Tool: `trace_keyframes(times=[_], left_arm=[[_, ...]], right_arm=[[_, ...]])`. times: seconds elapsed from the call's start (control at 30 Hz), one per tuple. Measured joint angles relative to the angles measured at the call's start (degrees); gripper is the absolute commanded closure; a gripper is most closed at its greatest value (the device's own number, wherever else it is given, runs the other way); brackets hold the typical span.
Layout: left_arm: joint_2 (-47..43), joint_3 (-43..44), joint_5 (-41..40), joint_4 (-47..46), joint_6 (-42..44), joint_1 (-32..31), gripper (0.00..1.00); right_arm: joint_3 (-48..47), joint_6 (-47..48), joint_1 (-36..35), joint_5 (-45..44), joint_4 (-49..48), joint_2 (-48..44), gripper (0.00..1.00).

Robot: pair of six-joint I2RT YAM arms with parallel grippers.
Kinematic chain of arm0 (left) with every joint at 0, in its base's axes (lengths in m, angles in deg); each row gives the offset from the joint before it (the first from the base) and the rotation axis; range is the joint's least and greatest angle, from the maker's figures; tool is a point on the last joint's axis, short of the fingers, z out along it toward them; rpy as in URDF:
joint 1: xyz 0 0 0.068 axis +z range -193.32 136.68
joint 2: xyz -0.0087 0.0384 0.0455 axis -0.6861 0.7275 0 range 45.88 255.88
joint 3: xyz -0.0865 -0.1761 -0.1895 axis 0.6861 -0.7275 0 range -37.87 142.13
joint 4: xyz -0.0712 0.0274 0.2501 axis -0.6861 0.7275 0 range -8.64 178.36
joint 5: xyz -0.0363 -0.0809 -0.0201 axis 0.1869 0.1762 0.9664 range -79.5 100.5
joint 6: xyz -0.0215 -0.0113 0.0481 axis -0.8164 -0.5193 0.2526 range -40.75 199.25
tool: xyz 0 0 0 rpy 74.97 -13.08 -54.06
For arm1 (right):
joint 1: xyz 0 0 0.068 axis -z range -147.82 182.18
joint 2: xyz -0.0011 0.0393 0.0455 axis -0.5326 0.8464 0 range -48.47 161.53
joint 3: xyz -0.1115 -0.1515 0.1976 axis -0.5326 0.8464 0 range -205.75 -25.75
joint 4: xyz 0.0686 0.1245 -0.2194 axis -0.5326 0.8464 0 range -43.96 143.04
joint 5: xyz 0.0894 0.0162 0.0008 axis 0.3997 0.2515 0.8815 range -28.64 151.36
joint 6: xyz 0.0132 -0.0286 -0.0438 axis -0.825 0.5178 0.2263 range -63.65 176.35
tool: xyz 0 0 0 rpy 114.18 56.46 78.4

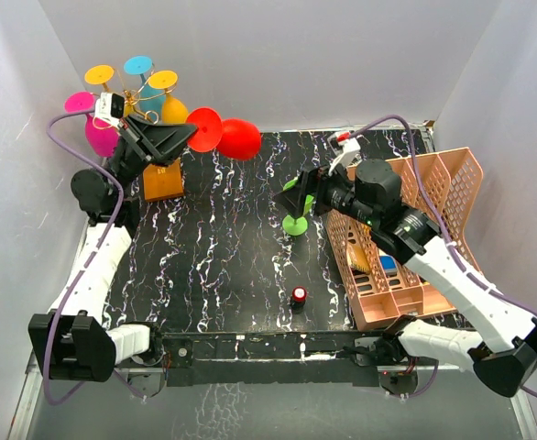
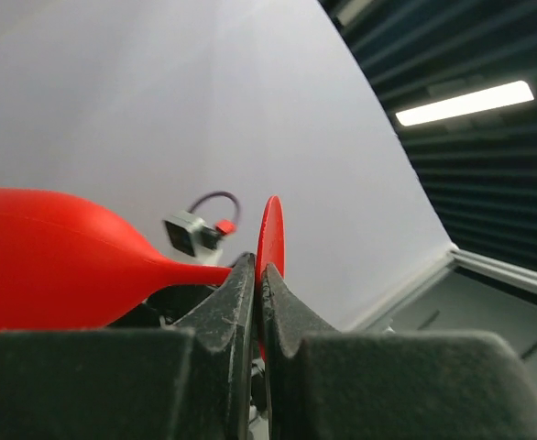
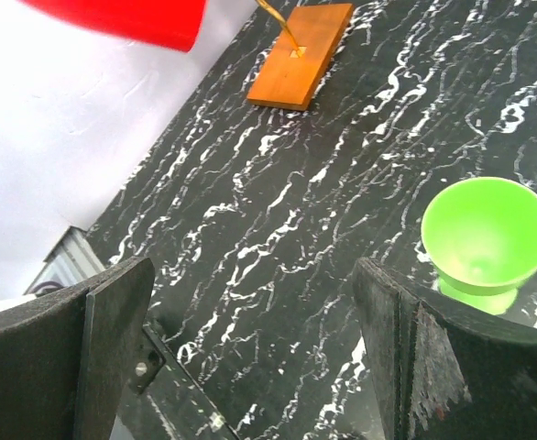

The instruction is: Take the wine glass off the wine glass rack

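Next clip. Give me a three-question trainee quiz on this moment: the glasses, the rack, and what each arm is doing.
1. True or false: the left fingers are shut on the foot of the red wine glass.
2. Where is the green wine glass? A. hanging on the wine glass rack; B. upright on the table; C. inside the pink basket.
3. Fill in: the right fingers stand ____ and hold nothing.
Key: 1 true; 2 B; 3 open.
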State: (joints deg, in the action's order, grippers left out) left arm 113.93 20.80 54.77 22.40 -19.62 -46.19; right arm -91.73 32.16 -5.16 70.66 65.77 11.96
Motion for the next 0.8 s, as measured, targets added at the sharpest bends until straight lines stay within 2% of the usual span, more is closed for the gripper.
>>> trace_keyframes(times=[0.17,0.33,0.67,0.8], left_arm=[[-0.24,-1.99,0.04,-14.73,-10.32,-0.37,1.00],[-1.70,-2.67,-0.85,-24.46,-17.14,-0.37,1.00],[-7.02,-4.76,-3.45,-31.65,-20.28,-0.42,1.00],[-7.02,-6.27,-4.66,-31.89,-20.28,-0.42,1.00]], right_arm=[[-2.91,-3.32,0.15,5.73,-3.54,4.22,0.01],[-4.02,-8.63,0.59,16.92,-14.75,7.02,0.01],[-5.92,-21.53,1.03,29.73,-41.24,11.58,0.00],[-5.95,-25.88,1.09,32.50,-50.60,12.31,0.05]])
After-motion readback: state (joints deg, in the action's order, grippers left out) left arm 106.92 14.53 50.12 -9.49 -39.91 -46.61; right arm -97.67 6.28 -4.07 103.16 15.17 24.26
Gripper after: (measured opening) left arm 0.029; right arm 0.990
